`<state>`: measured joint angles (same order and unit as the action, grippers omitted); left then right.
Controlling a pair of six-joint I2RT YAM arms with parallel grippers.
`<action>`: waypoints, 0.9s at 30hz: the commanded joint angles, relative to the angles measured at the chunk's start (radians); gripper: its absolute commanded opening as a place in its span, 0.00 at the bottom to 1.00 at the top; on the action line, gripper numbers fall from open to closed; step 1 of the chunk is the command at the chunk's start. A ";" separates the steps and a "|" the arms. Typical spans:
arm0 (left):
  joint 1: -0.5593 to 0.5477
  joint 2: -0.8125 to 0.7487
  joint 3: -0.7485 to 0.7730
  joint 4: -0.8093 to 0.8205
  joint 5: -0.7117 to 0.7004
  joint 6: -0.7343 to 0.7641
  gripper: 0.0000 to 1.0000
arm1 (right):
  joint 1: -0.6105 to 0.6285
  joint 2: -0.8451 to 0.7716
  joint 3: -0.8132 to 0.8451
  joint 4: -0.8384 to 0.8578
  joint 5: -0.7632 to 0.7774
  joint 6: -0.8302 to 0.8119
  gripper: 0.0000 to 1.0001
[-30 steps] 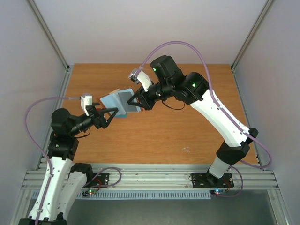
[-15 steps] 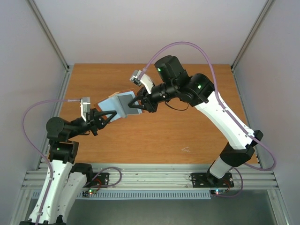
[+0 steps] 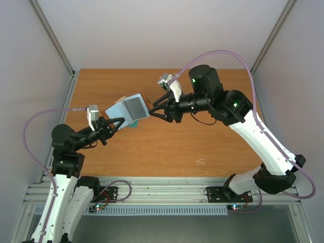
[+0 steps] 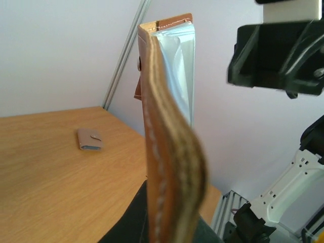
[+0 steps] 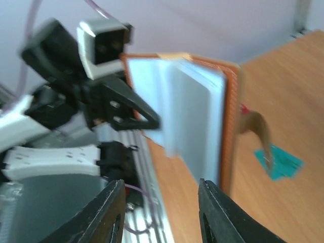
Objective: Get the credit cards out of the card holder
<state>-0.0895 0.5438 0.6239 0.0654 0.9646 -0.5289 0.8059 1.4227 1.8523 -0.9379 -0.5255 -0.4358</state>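
Grips with the closed left end effector (image 3: 117,123) the taupe-brown leather folding card holder (image 3: 129,108), raised open above the wooden table (image 3: 202,136) and a flat teal-green plastic card (image 5: 279,163); on the right, shows the right end effector (image 3: 152,110) open, empty, just beside the holder.

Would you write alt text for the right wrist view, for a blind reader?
The left tool holds the open tan card holder, its pale sleeves fanned out. The right tool stands open and empty in the foreground; a teal card lies on the table.
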 commanded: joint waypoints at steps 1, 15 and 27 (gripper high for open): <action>-0.003 -0.013 0.058 0.010 0.005 0.141 0.00 | 0.014 0.022 -0.002 0.147 -0.262 0.058 0.39; -0.003 -0.041 0.070 -0.019 0.024 0.172 0.00 | 0.019 0.072 -0.021 0.193 -0.082 0.095 0.43; -0.004 -0.044 0.060 0.004 0.039 0.162 0.00 | 0.010 0.097 -0.015 0.194 -0.113 0.108 0.49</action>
<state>-0.0895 0.5156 0.6617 0.0113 0.9810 -0.3794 0.8188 1.5063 1.8153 -0.7631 -0.6090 -0.3374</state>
